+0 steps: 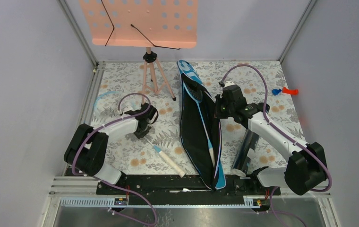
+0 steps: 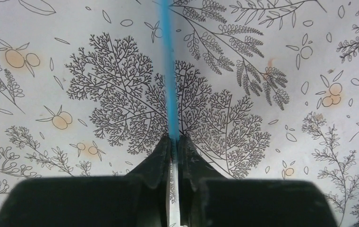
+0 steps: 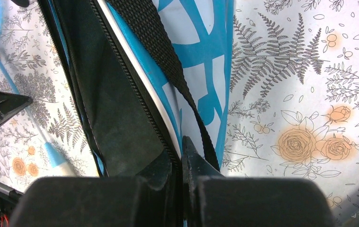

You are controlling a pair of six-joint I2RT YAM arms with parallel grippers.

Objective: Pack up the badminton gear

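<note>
At centre, one racket (image 1: 194, 94) sits in the bag (image 1: 197, 137), right gripper (image 3: 181, 151) pinching the bag's edge; left gripper (image 2: 174, 142) clamps the second racket (image 1: 169, 161); tube (image 1: 244, 151) unpacked.

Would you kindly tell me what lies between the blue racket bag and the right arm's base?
The long black tube lies there, its far end under the right arm, seen in the top external view.
</note>
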